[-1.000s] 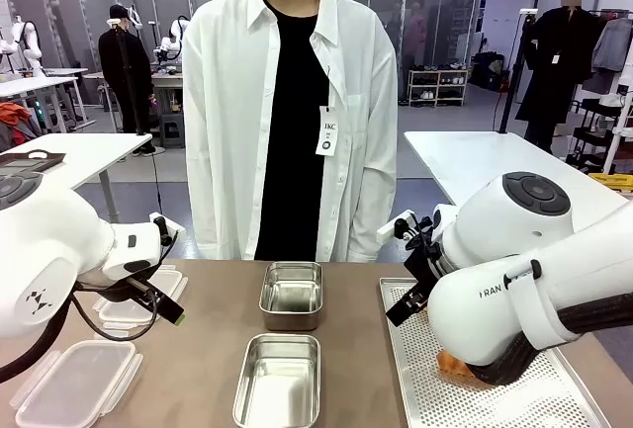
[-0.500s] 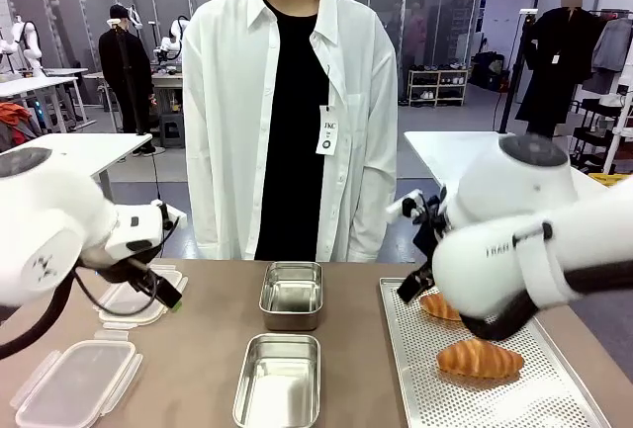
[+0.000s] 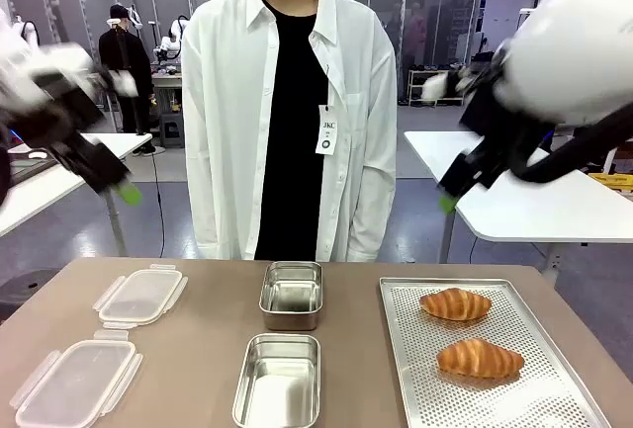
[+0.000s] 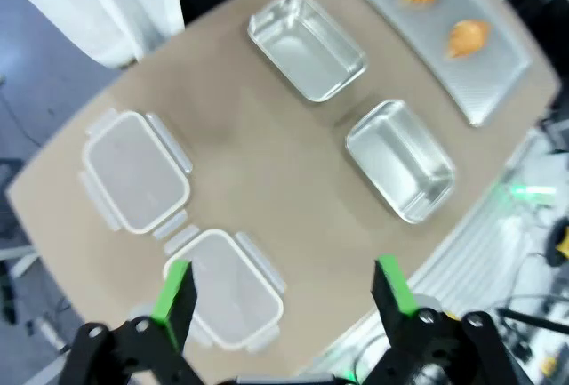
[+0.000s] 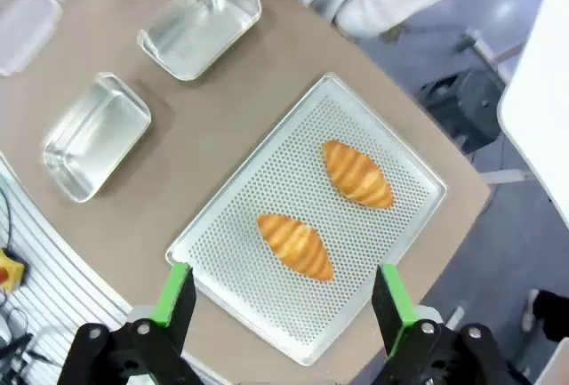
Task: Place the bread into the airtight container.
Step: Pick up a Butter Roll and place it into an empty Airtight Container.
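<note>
Two croissants, the bread, lie on a perforated metal tray (image 3: 495,398) at the right: one farther (image 3: 455,303) (image 5: 357,173), one nearer (image 3: 480,358) (image 5: 295,245). Two empty steel containers stand in the table's middle, one far (image 3: 291,294) (image 4: 307,34) and one near (image 3: 278,380) (image 4: 400,161). My left gripper (image 3: 121,187) (image 4: 283,292) hangs high above the table's left, open and empty. High over the right side, my right gripper (image 3: 450,196) (image 5: 283,296) is also open with nothing in it, looking down on the tray (image 5: 373,243).
Two clear clip-on lids lie at the left, one far (image 3: 140,296) (image 4: 135,170) and one near (image 3: 77,382) (image 4: 227,289). A person in a white shirt (image 3: 287,112) stands at the far edge, hands off the table.
Both arms have risen from low over the table to high above it. The right arm no longer covers the tray, so both croissants show.
</note>
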Controlling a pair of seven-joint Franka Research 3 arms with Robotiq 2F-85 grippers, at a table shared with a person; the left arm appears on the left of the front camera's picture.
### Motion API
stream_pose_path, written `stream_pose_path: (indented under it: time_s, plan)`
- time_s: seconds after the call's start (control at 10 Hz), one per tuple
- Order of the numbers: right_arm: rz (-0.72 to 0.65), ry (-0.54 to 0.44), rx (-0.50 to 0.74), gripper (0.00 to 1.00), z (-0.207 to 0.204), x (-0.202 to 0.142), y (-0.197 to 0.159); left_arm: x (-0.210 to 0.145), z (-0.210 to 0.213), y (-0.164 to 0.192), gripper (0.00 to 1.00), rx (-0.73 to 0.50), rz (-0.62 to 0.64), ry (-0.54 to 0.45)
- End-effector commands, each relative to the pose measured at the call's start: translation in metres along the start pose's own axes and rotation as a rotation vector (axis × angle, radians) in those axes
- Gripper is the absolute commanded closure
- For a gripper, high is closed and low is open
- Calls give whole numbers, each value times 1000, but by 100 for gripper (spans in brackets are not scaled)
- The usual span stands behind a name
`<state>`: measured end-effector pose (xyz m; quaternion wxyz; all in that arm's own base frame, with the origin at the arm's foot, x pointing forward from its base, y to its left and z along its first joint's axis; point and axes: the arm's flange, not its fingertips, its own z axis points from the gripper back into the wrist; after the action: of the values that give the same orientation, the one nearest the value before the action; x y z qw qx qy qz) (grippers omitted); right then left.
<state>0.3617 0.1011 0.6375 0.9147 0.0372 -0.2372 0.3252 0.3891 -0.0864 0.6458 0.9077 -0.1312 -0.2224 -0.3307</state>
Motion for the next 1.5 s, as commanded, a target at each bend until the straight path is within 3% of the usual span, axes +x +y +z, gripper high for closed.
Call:
stream_pose_path:
  time_s: [0.0, 0.3, 0.7, 1.0, 1.4]
  plan:
    - [53, -63, 61, 0, 55, -22, -19, -4, 65, 18, 0, -98, -20, -55]
    - [38, -232, 96, 0, 142, -85, -43, -47, 154, 31, 0, -123, -9, -203]
    - [17, -311, 22, 0, 185, -135, -56, -84, 195, 35, 0, -84, 1, -311]
    - [-6, -315, 19, 0, 193, -133, -56, -91, 198, 36, 0, -70, 52, -328]
    - [-14, -312, 11, 0, 194, -134, -57, -86, 205, 38, 0, -61, 28, -303]
